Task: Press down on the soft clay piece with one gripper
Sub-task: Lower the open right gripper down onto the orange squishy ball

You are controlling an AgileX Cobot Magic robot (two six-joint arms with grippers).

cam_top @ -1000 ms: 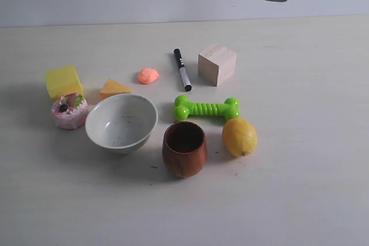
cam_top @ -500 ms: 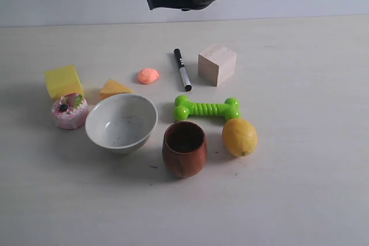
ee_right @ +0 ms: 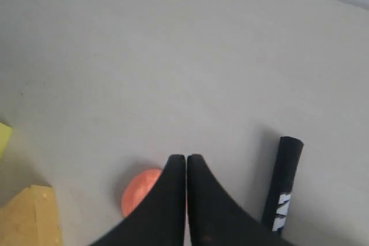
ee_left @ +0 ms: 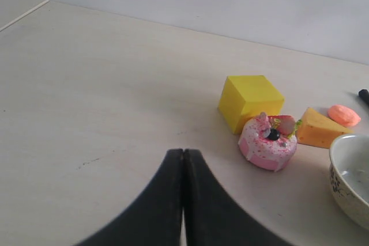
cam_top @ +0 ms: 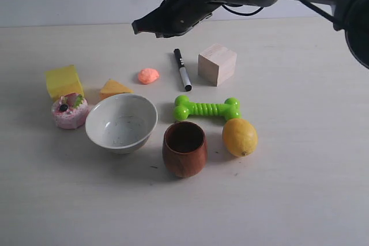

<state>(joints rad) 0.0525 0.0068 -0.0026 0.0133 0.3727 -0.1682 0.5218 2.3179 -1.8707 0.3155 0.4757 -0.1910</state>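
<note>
Clay lump (cam_top: 148, 76) sits on the surface (cam_top: 311, 200) toward the far edge, left of centre, between the orange wedge (cam_top: 114, 89) and the black pen (cam_top: 182, 69), touching neither. Right gripper (cam_top: 140, 27) hangs in the air over that far-edge region, jaws clenched flat together, holding nothing. In the right wrist view the lump (ee_right: 140, 199) shows only partly, tucked behind one finger's flank, with the pen (ee_right: 281, 188) on the other side. The tip therefore looks off-centre to the lump, and there is no contact yet. Left gripper (ee_left: 183, 155) is out toward the left edge, jaws likewise pressed together and empty, well apart from the lump; not needed. Step in hand, as I read it: line-up before the press. To do it well, shift the tip sideways, away from the pen, until the lump lies squarely under the closed fingers, then descend straight and slowly. Closed jaws make a blunt stamp, which suits. An off-centre push would likely roll the doughy lump toward the wedge instead of denting it. Stop once the top flattens, short of the surface. Lift vertically; clay may stick.
</note>
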